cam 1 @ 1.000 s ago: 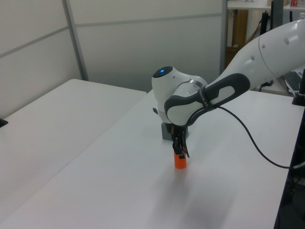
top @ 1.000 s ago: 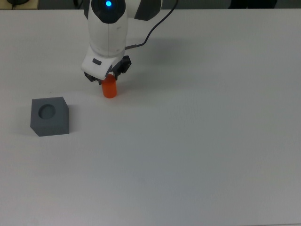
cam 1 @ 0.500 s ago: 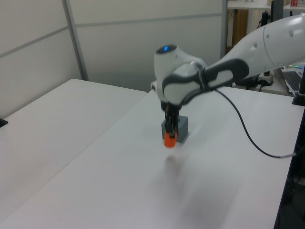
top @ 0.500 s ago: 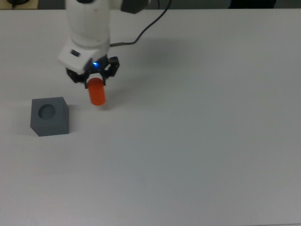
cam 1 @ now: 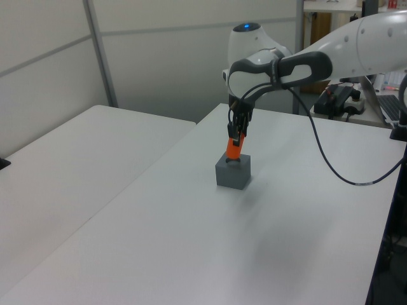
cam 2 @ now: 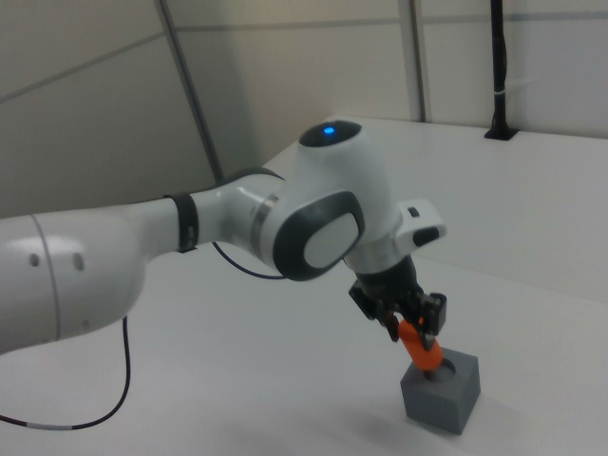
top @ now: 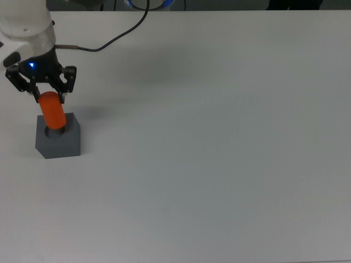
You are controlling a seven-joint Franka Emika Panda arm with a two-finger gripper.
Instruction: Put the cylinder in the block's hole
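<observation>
The block (top: 58,139) is sitting on the white bench (top: 219,164). The pincer (top: 44,92), gripping the cylinder (top: 53,112) by its upper end, has travelled from open bench to directly above the block since a second ago. The cylinder is now hanging tilted, its lower end at the hole (cam 2: 440,368), no longer standing on the bench. Behind the block, grey partition panels (cam 1: 159,57) are enclosing the area.

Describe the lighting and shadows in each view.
Top view: even, soft light; faint shadow beside the block.
Left view: diffuse grey shadow on the table before the block.
Right view: the cylinder is bright; the gripper is dark.
</observation>
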